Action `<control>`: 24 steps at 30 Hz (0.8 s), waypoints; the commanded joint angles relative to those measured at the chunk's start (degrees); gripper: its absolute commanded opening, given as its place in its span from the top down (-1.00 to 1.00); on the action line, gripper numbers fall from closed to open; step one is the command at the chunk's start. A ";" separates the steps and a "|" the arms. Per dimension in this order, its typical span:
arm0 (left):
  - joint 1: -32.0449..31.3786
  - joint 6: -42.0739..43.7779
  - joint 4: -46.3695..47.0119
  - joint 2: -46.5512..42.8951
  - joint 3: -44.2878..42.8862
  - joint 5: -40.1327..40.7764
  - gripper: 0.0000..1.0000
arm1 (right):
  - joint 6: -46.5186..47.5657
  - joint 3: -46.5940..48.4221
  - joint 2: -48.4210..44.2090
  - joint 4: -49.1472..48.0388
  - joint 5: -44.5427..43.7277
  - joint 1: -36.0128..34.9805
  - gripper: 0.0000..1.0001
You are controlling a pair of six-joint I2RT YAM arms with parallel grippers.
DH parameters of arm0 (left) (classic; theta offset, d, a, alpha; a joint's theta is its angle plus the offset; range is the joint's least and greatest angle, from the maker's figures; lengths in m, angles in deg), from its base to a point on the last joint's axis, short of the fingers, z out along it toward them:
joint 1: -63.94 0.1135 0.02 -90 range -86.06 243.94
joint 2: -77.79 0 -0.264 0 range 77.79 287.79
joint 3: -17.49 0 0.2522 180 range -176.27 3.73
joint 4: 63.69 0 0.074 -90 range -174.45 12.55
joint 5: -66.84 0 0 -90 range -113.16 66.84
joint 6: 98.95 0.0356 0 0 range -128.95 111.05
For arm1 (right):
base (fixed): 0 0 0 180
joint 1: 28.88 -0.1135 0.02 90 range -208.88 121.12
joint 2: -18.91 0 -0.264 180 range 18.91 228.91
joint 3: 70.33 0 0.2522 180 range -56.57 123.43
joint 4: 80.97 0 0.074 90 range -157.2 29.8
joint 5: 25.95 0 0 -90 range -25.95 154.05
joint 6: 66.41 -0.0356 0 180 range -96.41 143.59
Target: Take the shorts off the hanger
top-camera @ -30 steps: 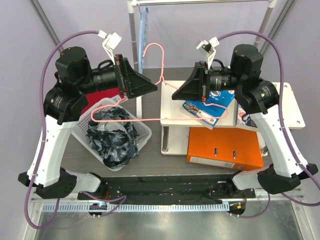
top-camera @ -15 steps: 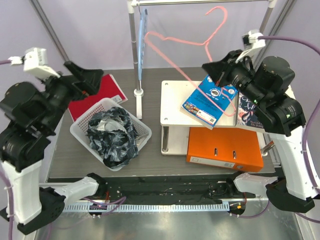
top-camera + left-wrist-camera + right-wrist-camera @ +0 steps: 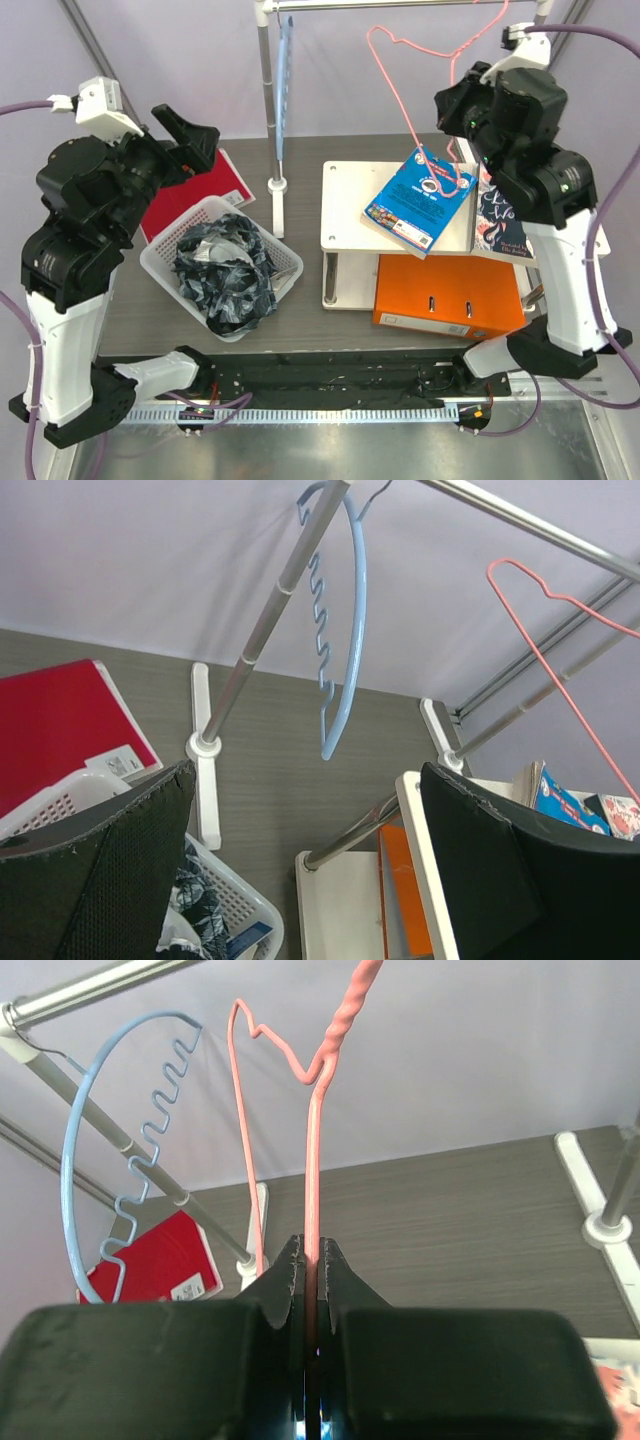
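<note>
Pink hanger (image 3: 312, 1160), perhaps against top rail (image 3: 100, 984)

Camouflage shorts (image 3: 225, 275) in the white basket (image 3: 160, 262), pink hanger (image 3: 391, 95) aloft in the right gripper (image 3: 450, 100).

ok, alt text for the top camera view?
The right claw holds the bare pink hanger up near the clothes rail, while the shorts lie crumpled in a white basket. The left claw is open, raised near a red folder.
</note>
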 commanded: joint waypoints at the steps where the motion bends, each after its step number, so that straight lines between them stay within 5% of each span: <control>1: 0.01 -0.86 -0.56 0.53 -1.63 -1.76 -0.85 | -4.68 1.56 3.47 -4.06 4.48 0.02 0.98; 5: 0.10 -1.48 -2.67 0.97 -1.81 -3.25 -0.84 | -6.26 -0.65 5.39 -12.68 4.69 0.02 0.98; 24: 0.01 -5.79 -9.79 -5.44 5.67 -2.64 -0.83 | -4.24 7.80 18.58 -19.19 1.43 0.11 0.98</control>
